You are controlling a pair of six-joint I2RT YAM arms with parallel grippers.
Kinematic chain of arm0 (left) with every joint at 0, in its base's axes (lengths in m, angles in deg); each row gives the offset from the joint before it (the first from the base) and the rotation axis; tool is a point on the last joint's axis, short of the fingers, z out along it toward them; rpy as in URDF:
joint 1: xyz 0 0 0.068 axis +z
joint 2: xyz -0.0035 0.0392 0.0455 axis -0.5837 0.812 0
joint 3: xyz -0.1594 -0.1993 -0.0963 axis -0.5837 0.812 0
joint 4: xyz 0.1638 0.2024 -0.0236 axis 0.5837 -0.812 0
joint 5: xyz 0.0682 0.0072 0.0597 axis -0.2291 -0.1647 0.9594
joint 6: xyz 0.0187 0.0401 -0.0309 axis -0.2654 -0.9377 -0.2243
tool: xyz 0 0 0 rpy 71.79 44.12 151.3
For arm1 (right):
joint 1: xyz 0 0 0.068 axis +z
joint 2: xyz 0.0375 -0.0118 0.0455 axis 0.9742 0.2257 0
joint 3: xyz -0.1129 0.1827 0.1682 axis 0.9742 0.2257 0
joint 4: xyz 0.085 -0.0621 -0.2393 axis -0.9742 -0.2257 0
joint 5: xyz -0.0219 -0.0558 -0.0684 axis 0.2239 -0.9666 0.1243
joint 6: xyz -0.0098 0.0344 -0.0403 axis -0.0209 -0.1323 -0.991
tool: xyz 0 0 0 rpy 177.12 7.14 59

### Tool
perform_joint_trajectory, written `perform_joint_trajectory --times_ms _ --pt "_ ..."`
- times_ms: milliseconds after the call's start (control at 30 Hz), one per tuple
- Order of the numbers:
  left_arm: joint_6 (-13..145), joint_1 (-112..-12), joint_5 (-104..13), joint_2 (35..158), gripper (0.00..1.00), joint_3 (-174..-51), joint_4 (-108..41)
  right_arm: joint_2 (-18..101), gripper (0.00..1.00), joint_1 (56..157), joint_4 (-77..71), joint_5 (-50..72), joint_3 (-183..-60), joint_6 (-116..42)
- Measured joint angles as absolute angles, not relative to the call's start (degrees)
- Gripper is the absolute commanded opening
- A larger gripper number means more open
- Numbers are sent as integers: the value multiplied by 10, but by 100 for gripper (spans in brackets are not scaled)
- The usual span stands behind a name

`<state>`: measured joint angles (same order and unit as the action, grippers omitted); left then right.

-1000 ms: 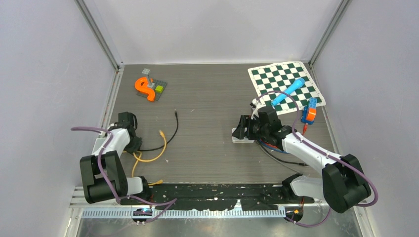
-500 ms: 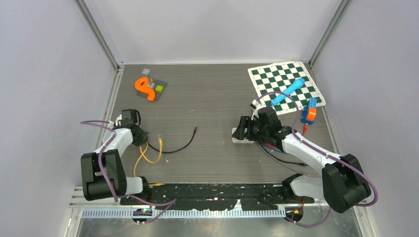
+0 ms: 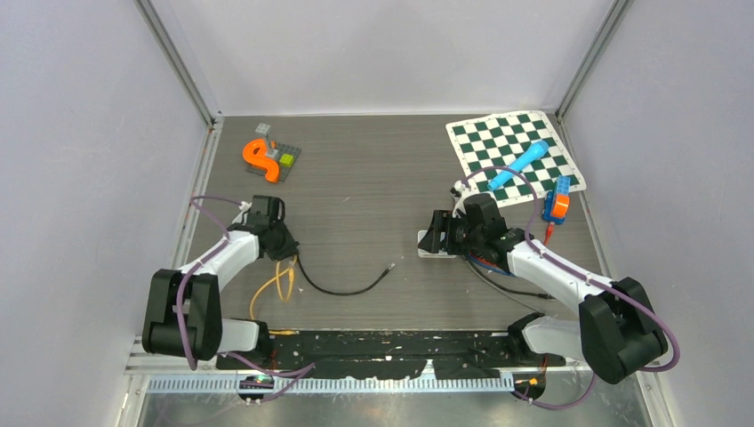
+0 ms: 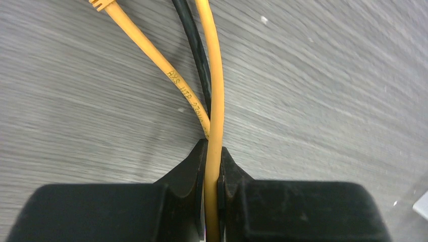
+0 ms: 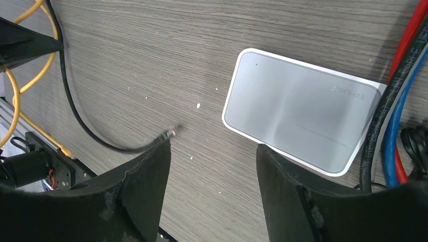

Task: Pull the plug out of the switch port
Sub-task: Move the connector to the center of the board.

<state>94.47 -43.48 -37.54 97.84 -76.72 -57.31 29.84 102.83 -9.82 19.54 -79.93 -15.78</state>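
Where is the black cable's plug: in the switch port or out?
Out. The black cable's plug lies loose on the table, apart from the white switch.

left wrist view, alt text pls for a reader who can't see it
The left claw is shut on a yellow cable that runs straight up the frame. A lettered yellow strand and a black cable angle away beside it over a grey wood-grain table.
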Motion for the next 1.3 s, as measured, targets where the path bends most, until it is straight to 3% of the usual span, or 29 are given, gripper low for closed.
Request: perform_joint_trajectory --times_ms 400,433,500,733,900,1067,1133,1300 --pt "975 -612 -390 977 4 -752 -550 304 69 1028 -90 203 -799 -143" --pt "980 -628 -391 977 7 -752 -549 306 69 1028 -88 204 -799 -141" --pt "991 -657 -391 977 26 -752 -549 309 69 1028 -86 206 -799 -137" --pt "1009 -717 -391 946 68 -746 -551 320 70 1037 -68 210 -801 -124" --pt "993 -718 -369 856 81 -757 -594 341 70 1070 -63 202 -826 -115" --pt "957 -718 -350 776 86 -806 -640 383 70 1113 -26 185 -868 -101" --pt "945 -718 -342 743 98 -816 -651 401 69 1127 -11 179 -881 -95" --pt "926 -718 -286 665 100 -816 -682 465 69 1154 8 173 -933 -82"
